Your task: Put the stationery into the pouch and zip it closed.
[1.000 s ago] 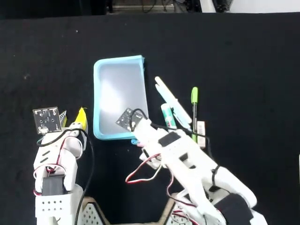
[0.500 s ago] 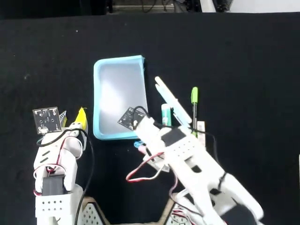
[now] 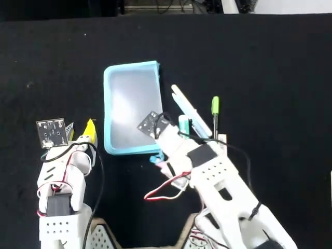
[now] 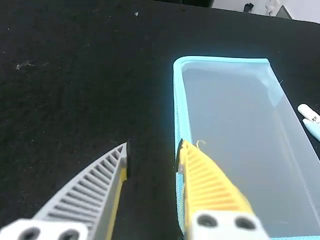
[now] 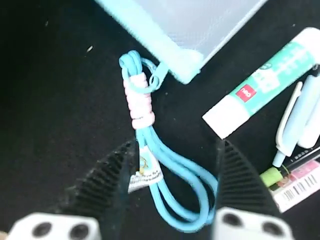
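Note:
The pouch [image 3: 132,106] lies flat, translucent with a light-blue trim [image 4: 235,135] [image 5: 185,30]. Its zipper pull, a blue cord with a pink wrap [image 5: 137,102], trails off the near right corner [image 3: 154,159]. My right gripper [image 5: 178,145] is open and hovers over the cord's loop, one black finger on each side. To the right of the pouch lie a glue stick [image 3: 182,123] [image 5: 260,82], white pens [image 3: 189,109] [image 5: 300,120] and a green-capped pen [image 3: 215,116]. My left gripper [image 4: 152,146] is open at the pouch's near left edge [image 3: 80,130], holding nothing.
A small barcode-labelled item [image 3: 223,141] [image 5: 295,186] lies by the green pen's near end. The black table [image 3: 270,67] has free room at the far side and right. The right arm's body [image 3: 207,166] covers the near ends of the stationery.
The right arm has risen a little near the pouch's near right corner. The left arm and the pens have stayed put, but the glue stick has turned.

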Controlling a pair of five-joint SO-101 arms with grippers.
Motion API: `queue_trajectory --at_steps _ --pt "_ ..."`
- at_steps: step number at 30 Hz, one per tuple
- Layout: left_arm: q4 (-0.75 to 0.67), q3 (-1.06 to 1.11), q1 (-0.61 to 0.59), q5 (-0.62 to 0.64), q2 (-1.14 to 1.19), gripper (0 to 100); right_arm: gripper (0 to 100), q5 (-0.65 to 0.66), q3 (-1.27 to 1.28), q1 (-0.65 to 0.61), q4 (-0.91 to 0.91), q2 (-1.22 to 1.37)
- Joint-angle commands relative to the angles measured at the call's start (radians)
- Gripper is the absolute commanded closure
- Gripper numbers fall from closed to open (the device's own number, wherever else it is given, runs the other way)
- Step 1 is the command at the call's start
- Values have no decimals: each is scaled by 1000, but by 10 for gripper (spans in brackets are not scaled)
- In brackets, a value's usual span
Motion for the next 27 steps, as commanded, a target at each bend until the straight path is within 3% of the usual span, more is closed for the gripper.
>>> queue_trajectory --at_steps 1,9,16,27 --pt "2 -16 -7 9 -11 827 784 -48 -64 2 -74 12" --pt "3 -22 -7 9 -11 827 835 -44 41 -120 -292 119" --pt "2 -24 -7 9 -11 827 835 -44 -38 -120 -212 272" --pt "3 -18 -1 -52 -11 827 841 -52 -122 -114 -235 460"
